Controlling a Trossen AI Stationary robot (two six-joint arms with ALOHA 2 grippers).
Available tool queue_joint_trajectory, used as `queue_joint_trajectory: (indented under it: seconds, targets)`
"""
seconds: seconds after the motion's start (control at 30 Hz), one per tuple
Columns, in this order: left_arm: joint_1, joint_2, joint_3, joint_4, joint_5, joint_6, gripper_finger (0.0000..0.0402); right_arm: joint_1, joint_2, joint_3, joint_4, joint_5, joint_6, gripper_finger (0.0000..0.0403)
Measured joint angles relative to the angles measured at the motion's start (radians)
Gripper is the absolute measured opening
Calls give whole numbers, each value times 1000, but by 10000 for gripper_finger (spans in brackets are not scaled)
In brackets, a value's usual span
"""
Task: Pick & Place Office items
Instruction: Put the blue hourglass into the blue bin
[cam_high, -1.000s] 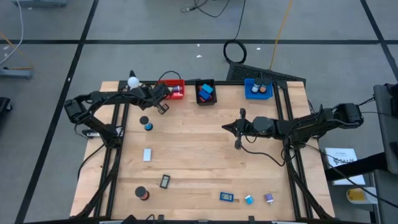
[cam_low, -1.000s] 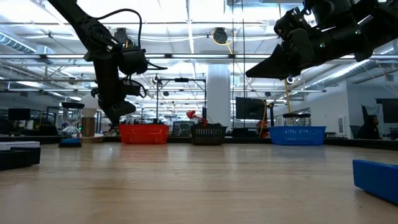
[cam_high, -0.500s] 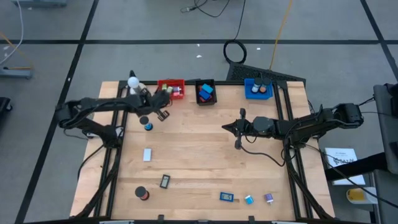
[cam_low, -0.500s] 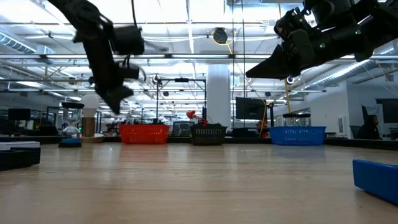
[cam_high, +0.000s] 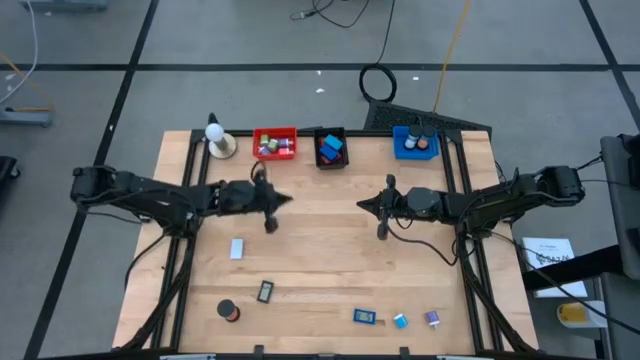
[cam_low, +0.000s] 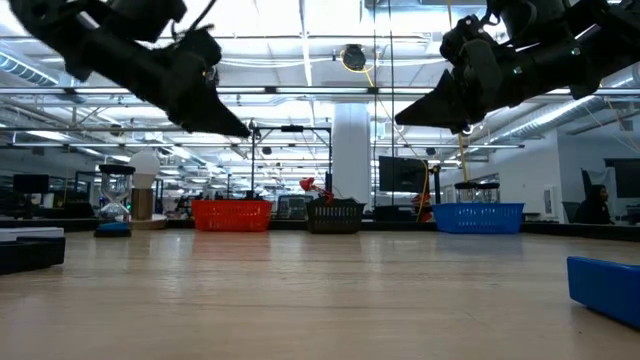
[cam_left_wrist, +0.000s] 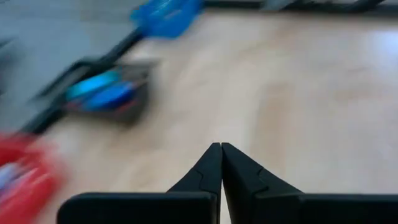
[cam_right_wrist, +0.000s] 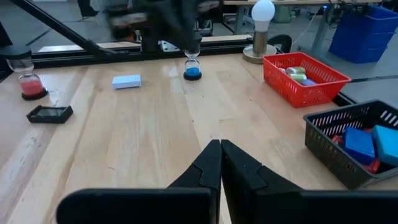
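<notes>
My left gripper (cam_high: 285, 198) (cam_left_wrist: 221, 148) hangs shut and holding nothing over the table's middle left, pointing toward the right. My right gripper (cam_high: 362, 204) (cam_right_wrist: 220, 144) faces it from the right, also shut and holding nothing. Office items lie on the near half of the table: a pale block (cam_high: 237, 248), a black-framed rectangle (cam_high: 265, 291), a black-ended hourglass with red sand, a blue block (cam_high: 364, 317), a light-blue piece (cam_high: 400, 321) and a purple clip (cam_high: 432, 318). A small blue hourglass-like piece (cam_right_wrist: 192, 65) stands under the left arm.
Along the far edge stand a red bin (cam_high: 275, 143), a black bin (cam_high: 330, 147) and a blue bin (cam_high: 415, 142), each with items inside. A white ball on a tan base (cam_high: 218, 140) stands left of the red bin. Bare wood lies between the two grippers.
My left gripper has swung away from the red bin toward the table's middle, going nearer and to the right, and has tipped up from pointing steeply down to nearly level. It has stayed shut.
</notes>
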Motion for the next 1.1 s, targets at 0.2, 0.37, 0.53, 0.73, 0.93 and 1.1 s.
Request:
queue_joint_trajectory:
  seconds: [0.2, 0.37, 0.53, 0.73, 0.93, 1.1]
  targets:
    - [-28, 25, -73, 157, 168, -129, 29, 0, 0, 0, 3, 0, 22, 4]
    - [-106, 25, -73, 200, 141, -66, 7, 0, 0, 0, 3, 2, 12, 4]
    - [-191, 22, -72, 284, 108, -27, 12, -10, 0, 0, 61, 3, 5, 4]
    - [-287, -57, -71, 135, 73, -83, 4, -6, 0, 0, 65, -26, 82, 4]
    - [-368, -205, -61, -192, -107, -196, 15, 0, 3, 0, 59, -50, 47, 4]
    - [-411, -271, 30, -532, -181, -343, 16, 0, 3, 0, 62, -51, 43, 4]
